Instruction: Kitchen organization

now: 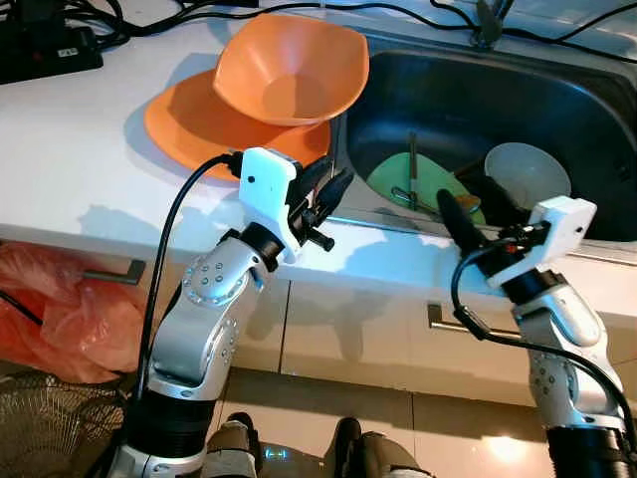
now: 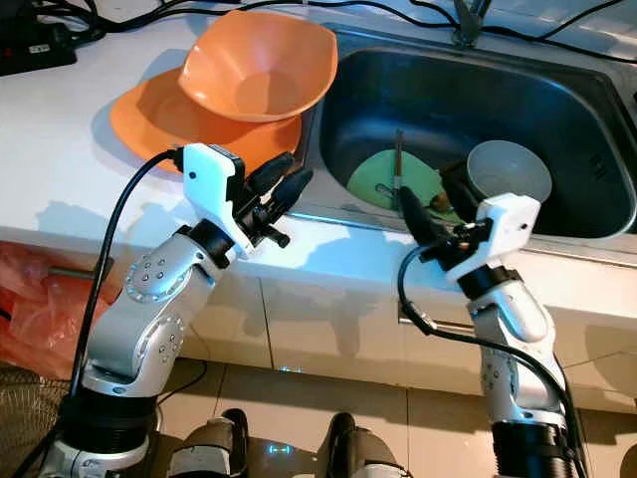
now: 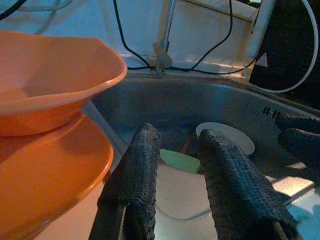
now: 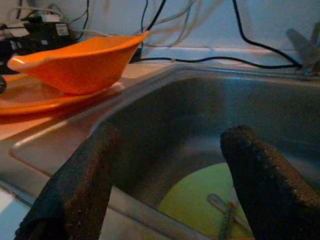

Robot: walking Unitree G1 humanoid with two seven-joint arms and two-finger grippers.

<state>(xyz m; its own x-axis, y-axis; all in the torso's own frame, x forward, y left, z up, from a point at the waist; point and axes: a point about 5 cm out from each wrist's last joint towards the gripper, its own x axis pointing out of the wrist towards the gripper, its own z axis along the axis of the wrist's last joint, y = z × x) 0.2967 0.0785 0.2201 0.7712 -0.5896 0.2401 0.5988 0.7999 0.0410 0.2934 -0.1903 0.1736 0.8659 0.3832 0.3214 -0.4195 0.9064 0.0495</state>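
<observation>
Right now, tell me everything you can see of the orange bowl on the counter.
The orange bowl is wide, shallow and squarish with rounded corners, of smooth matte plastic by its look. It is empty and upright, resting on an orange plate on the white counter. Its right edge overhangs the sink rim. Neither gripper touches it.

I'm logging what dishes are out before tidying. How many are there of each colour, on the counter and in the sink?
Orange: 2, a bowl stacked on a plate, on the counter
Green: 1, a plate in the sink
White: 1, a bowl in the sink
Total: 4
</observation>
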